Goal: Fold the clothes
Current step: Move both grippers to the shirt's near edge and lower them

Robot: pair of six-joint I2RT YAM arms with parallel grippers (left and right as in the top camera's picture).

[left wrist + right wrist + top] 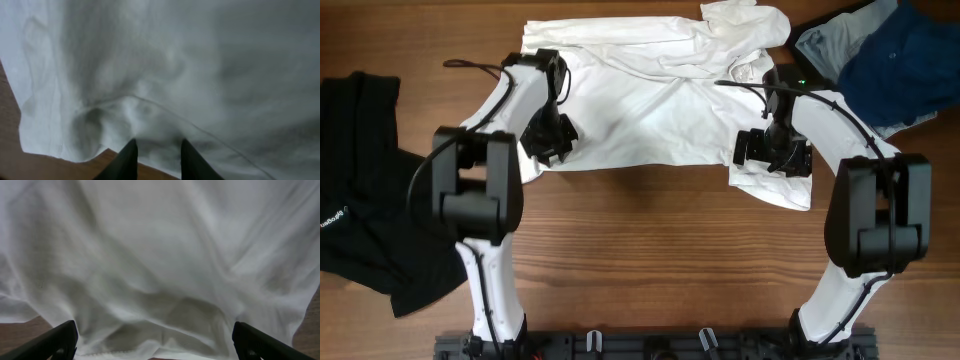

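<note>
The large white T-shirt (660, 100) lies spread and wrinkled across the far middle of the wooden table. My left gripper (548, 135) is at the shirt's near left edge. In the left wrist view its fingers (157, 150) are close together, part open over the white fabric (200, 65) by the hem, not yet gripping it. My right gripper (772, 150) is over the shirt's near right corner. In the right wrist view its fingers (155, 340) are wide apart, with rumpled white fabric (160, 255) lying between them, not gripped.
A black garment (360, 190) lies crumpled at the left edge of the table. A dark blue garment (900, 60) and a pale grey-blue one (830, 45) are heaped at the far right corner. Bare wood (660, 250) shows in front of the shirt.
</note>
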